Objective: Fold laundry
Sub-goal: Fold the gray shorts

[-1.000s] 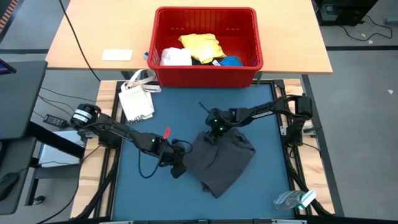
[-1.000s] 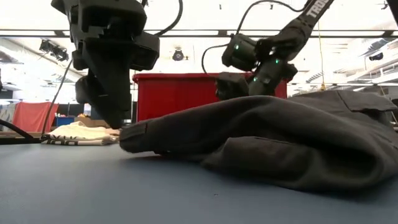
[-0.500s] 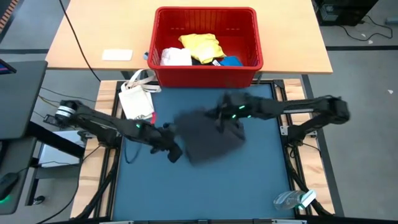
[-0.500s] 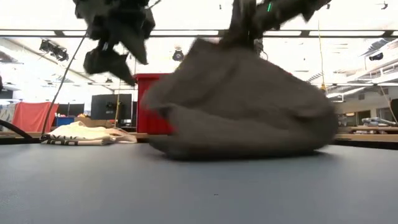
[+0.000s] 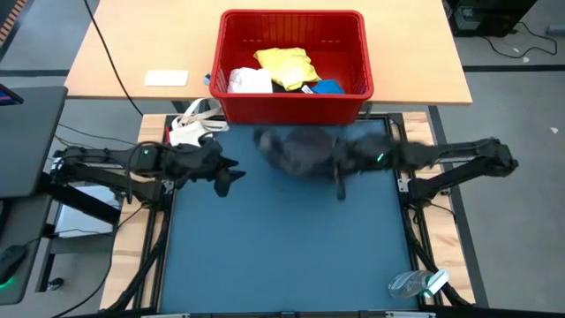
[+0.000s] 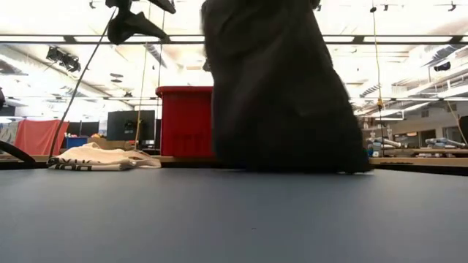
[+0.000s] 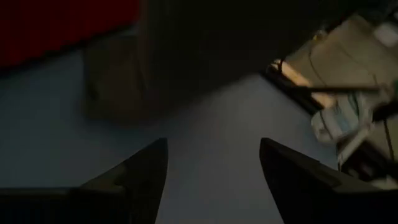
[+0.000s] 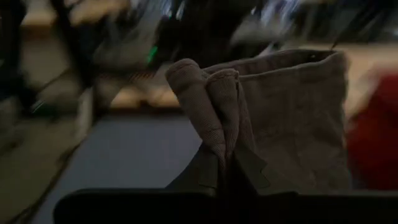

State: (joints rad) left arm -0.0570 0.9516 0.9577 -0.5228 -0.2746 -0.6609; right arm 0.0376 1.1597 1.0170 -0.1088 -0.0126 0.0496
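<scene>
The red basket (image 5: 293,66) holds four pieces: yellow T-shirt (image 5: 286,64), white cloth (image 5: 249,80), navy garment (image 5: 287,86), blue piece (image 5: 327,87). Just before it, the right tool (image 5: 328,155) pinches the grey garment (image 5: 298,147); the left tool (image 5: 226,172) gapes wide.

No legible text, label, brand or number anywhere; only blurred dark marks along the edge of the white bag (image 6: 95,157), too small to read.
</scene>
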